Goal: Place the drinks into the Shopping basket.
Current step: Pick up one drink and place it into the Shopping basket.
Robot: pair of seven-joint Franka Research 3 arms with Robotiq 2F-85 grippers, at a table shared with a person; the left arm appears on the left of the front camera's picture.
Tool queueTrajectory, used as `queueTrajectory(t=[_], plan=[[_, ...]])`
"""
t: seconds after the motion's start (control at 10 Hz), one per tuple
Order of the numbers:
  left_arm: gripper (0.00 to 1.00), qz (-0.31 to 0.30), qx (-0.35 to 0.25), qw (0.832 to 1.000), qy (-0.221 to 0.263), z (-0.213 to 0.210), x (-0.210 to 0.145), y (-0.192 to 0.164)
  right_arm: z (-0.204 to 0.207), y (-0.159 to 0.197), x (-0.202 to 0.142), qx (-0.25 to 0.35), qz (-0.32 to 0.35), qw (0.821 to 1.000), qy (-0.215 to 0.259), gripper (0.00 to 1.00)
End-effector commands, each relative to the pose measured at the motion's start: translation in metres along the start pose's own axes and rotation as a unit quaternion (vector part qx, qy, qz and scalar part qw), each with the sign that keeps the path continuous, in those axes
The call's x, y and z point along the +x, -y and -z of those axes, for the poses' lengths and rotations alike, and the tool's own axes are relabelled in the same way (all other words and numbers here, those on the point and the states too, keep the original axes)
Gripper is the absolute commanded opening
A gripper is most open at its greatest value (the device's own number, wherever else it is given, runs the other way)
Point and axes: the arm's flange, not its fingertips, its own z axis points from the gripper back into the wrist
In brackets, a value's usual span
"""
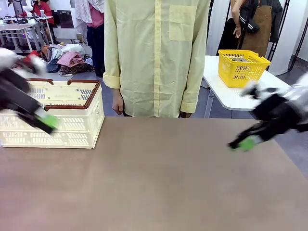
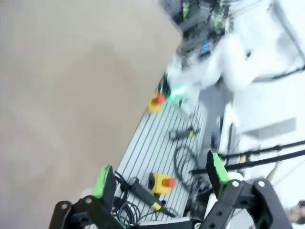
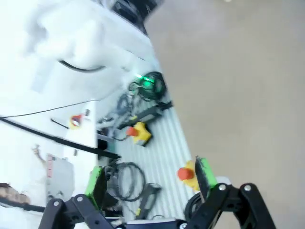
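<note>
shopping basket (image 1: 77, 126) at far left of table (image 1: 159, 178), person (image 1: 156, 53) behind it

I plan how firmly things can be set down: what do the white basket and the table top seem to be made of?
White basket: likely rigid plastic, matte cream, with moulded slots in its walls and a dark red-brown rim.
Table top: smooth, matte brown surface, no grain visible; perhaps laminate, but the look leaves it open.
</note>
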Motion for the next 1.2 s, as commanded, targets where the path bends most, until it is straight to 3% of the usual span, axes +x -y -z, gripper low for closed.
queueTrajectory(t=[0.0, 0.2, 0.3, 0.6, 0.8, 0.9, 1.1], plan=[[1.0, -0.04, -0.006, 0.99, 0.134, -0.104, -0.029, -0.026, -0.096, -0.02, -0.046, -0.001, 0.043, 0.991, 0.126, 1.0], [1.0, -0.094, -0.041, 0.975, 0.197, -0.165, -0.061, -0.068, -0.161, -0.045, -0.088, -0.044, 0.094, 0.97, 0.22, 1.0], [1.0, -0.1, -0.061, 0.968, 0.221, -0.175, -0.083, -0.089, -0.181, -0.042, -0.103, -0.048, 0.132, 0.955, 0.261, 1.0], [1.0, -0.087, -0.083, 0.944, 0.306, -0.193, -0.162, -0.132, -0.214, -0.017, -0.131, -0.034, 0.284, 0.895, 0.341, 1.0], [1.0, -0.034, -0.038, 0.942, 0.332, -0.192, -0.188, -0.134, -0.223, 0.007, -0.139, -0.029, 0.391, 0.844, 0.366, 1.0], [1.0, -0.1, -0.065, 0.944, 0.308, -0.189, -0.171, -0.135, -0.215, -0.006, -0.153, -0.04, 0.291, 0.899, 0.324, 1.0], [1.0, -0.1, -0.065, 0.944, 0.308, -0.189, -0.171, -0.135, -0.215, -0.006, -0.153, -0.04, 0.291, 0.899, 0.324, 1.0]])
